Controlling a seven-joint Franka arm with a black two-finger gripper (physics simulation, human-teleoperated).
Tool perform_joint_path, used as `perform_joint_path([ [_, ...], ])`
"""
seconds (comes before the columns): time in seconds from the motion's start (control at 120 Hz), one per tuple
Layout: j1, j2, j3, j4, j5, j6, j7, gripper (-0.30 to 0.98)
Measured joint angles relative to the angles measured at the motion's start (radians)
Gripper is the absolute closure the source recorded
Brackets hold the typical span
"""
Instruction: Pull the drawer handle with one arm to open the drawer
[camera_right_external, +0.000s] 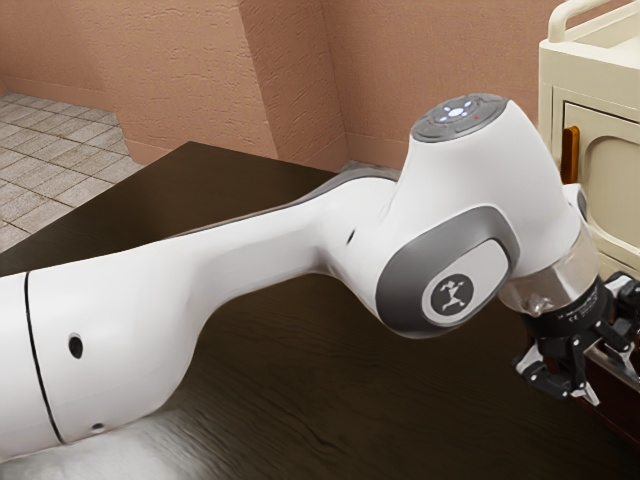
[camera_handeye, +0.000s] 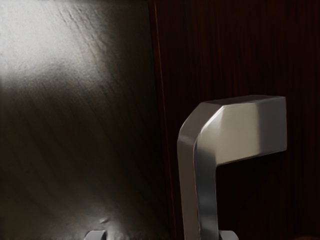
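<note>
At the exterior view's right edge my gripper (camera_right_external: 598, 376) hangs over the dark red drawer unit (camera_right_external: 615, 415), its two black fingers spread apart. Beside the fingers there, a silvery handle (camera_right_external: 614, 364) is partly hidden. In the wrist view the metal handle (camera_handeye: 200, 185) bends away from the dark red wooden front (camera_handeye: 240, 45). The tips of my gripper (camera_handeye: 161, 235) stand wide on either side of the handle's long bar, which lies close to one tip and well away from the other. The gripper is open.
A dark table (camera_right_external: 270, 370) lies under the arm. Beyond the gripper, a cream cabinet (camera_right_external: 575, 85) with an orange-brown handle (camera_right_external: 570, 155) stands at the exterior view's right. Pinkish walls (camera_right_external: 420, 70) rise behind the table.
</note>
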Motion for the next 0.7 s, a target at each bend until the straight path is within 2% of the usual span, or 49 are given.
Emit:
perform_joint_path([
  [0.7, -0.013, -0.155, 0.002, -0.220, 0.007, 0.038, -0.053, 0.47],
])
